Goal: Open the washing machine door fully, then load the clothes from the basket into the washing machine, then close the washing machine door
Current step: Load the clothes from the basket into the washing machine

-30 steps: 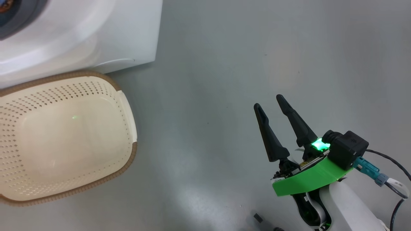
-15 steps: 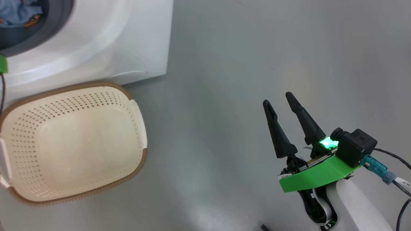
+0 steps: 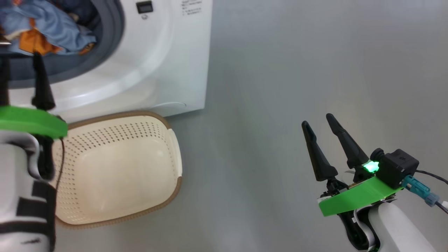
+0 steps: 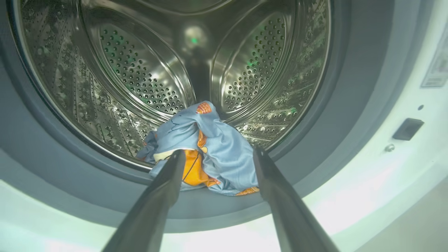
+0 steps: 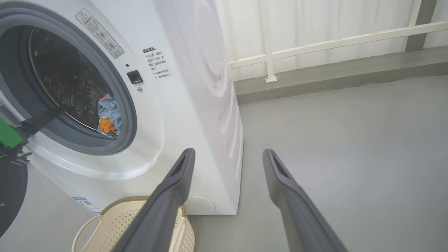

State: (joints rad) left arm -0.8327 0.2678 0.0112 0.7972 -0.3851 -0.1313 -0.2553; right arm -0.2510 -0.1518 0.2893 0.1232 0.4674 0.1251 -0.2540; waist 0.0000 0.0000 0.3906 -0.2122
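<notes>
With the left gripper (image 4: 218, 152) and right gripper (image 3: 316, 119) both spread and empty, the left's fingers frame the clothes (image 4: 213, 133) heaped at the drum's (image 4: 140, 70) front lip on the grey gasket (image 4: 217, 204), where the closing washing machine door (image 5: 10, 199) might trap fabric.

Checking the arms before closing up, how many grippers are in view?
2. The left gripper points at the clothes in the washing machine; the right gripper hangs open over the floor.
</notes>
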